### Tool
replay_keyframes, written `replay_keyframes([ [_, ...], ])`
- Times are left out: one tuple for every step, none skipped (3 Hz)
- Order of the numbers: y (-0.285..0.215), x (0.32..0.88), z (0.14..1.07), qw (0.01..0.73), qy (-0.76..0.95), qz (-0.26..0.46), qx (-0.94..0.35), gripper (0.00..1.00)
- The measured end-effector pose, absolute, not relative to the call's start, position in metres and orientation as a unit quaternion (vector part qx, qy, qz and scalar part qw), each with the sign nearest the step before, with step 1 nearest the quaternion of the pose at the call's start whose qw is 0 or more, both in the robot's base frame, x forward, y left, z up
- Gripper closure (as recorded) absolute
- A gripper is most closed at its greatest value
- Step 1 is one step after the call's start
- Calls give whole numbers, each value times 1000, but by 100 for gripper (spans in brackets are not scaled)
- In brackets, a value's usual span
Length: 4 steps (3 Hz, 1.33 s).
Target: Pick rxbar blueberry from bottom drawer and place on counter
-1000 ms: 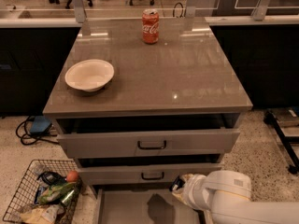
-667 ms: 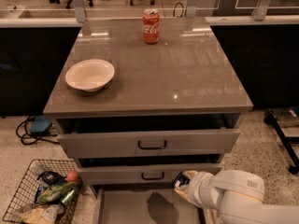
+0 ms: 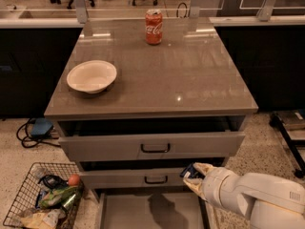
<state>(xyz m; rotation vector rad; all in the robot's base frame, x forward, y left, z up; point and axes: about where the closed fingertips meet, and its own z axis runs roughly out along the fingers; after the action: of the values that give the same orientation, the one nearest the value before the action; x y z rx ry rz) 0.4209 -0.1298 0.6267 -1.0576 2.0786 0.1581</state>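
- The gripper [image 3: 191, 175] has lifted a little and drawn back to the right since a second ago. It now sits at the height of the middle drawer's [image 3: 119, 179] front instead of low over the open drawer.
- Its two fingers are pinched on a small dark blue wrapper, the rxbar blueberry [image 3: 188, 170], which rides up with it.
- The bottom drawer [image 3: 124, 213] lies below the gripper and to its left, and its pale floor shows only a shadow.
- My reading: the pick is done. What remains is the carry up and over to the counter [image 3: 190, 70], well above and beyond the gripper.
- One rxbar, in the gripper.
- Three drawers: the bottom one pulled out, and the middle drawer and top drawer [image 3: 95, 148] ajar, each with a black handle.
- One Coca-Cola can [image 3: 153, 26], far above at the counter's back edge.
- One white bowl [image 3: 91, 76], above and well to the left.
- One wire basket [image 3: 52, 165] of oddments, on the floor at far left.
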Motion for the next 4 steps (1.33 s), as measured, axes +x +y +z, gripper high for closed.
replay_keyframes([
  [-130, 421, 627, 391, 818, 62, -416, 100],
  [-122, 426, 647, 391, 816, 33, -425, 100],
  [-108, 434, 677, 391, 812, -10, -432, 100],
  [-99, 442, 697, 393, 810, -42, -434, 100],
])
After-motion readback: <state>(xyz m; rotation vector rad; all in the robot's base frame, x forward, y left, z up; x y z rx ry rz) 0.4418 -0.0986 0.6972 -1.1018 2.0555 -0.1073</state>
